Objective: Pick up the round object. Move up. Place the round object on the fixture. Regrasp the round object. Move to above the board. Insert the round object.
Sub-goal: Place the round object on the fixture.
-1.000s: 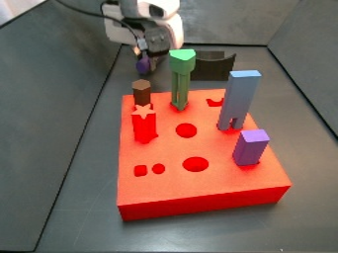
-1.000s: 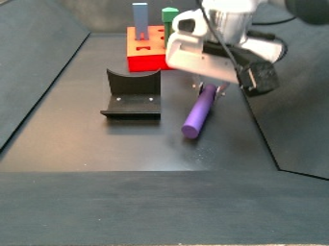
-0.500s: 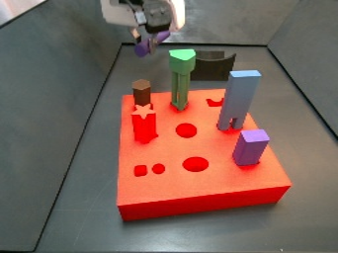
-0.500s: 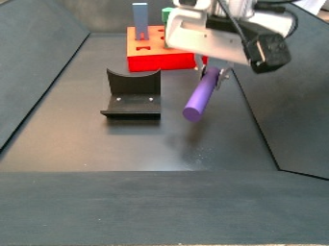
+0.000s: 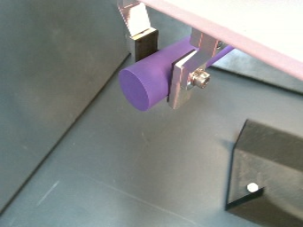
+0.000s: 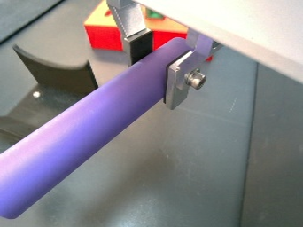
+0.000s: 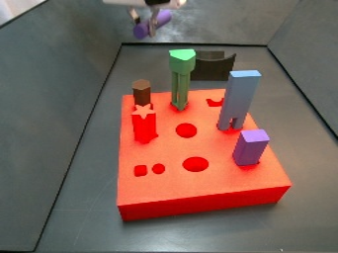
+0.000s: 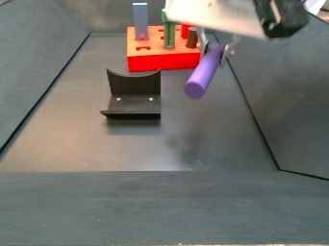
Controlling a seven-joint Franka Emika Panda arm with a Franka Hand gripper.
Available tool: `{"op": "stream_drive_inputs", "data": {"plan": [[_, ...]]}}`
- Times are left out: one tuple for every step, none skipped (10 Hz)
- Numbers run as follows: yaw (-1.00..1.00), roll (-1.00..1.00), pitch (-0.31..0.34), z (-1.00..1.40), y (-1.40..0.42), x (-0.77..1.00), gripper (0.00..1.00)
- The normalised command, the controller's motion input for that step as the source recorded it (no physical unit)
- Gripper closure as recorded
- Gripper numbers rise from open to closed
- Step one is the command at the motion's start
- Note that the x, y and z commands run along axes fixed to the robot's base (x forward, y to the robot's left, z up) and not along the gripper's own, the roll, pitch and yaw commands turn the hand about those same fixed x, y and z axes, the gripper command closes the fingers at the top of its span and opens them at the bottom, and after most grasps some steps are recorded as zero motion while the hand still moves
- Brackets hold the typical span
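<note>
The round object, a long purple cylinder peg [image 8: 205, 71], hangs about level in the air with my gripper [image 8: 217, 42] shut near one end. In both wrist views the silver fingers clamp the peg [image 6: 95, 133] from two sides, and in the first its round end [image 5: 147, 90] faces the camera. The gripper [image 7: 150, 14] is at the top edge of a side view, high above the floor behind the board. The fixture [image 8: 131, 94] stands on the floor below and to one side of the peg. The red board [image 7: 199, 168] lies apart from it.
On the board stand a green peg [image 7: 181, 79], a pale-blue arch block [image 7: 239, 99], a short purple square block [image 7: 251, 146], a brown block [image 7: 141, 91] and a red star piece [image 7: 144, 125]. Dark sloping walls [image 8: 38, 86] enclose the floor.
The gripper has risen with the purple peg, lifting it off the floor. Board and fixture have not moved.
</note>
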Motion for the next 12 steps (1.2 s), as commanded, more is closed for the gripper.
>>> {"op": "stream_drive_inputs", "data": {"plan": [[-0.01,0.07,0.042,1.0,0.01,-0.03,1.0],[-0.01,0.08,0.043,0.9,0.01,-0.03,1.0],[0.0,0.09,0.052,0.69,0.01,-0.02,1.0],[0.0,0.09,0.059,0.59,0.01,-0.02,1.0],[0.01,0.09,0.07,0.38,0.01,0.0,1.0],[0.01,0.09,0.077,0.27,0.01,0.0,1.0],[1.0,-0.09,-0.045,-0.05,-0.04,1.0,1.0],[1.0,-0.09,-0.043,-0.06,-0.04,1.0,1.0],[1.0,-0.12,-0.041,-0.06,-0.04,1.0,1.0],[1.0,-0.15,-0.043,-0.06,-0.04,1.0,1.0],[0.88,-0.19,-0.037,-0.06,-0.04,1.0,1.0],[0.72,-0.19,-0.032,-0.06,-0.03,1.0,1.0]]}}
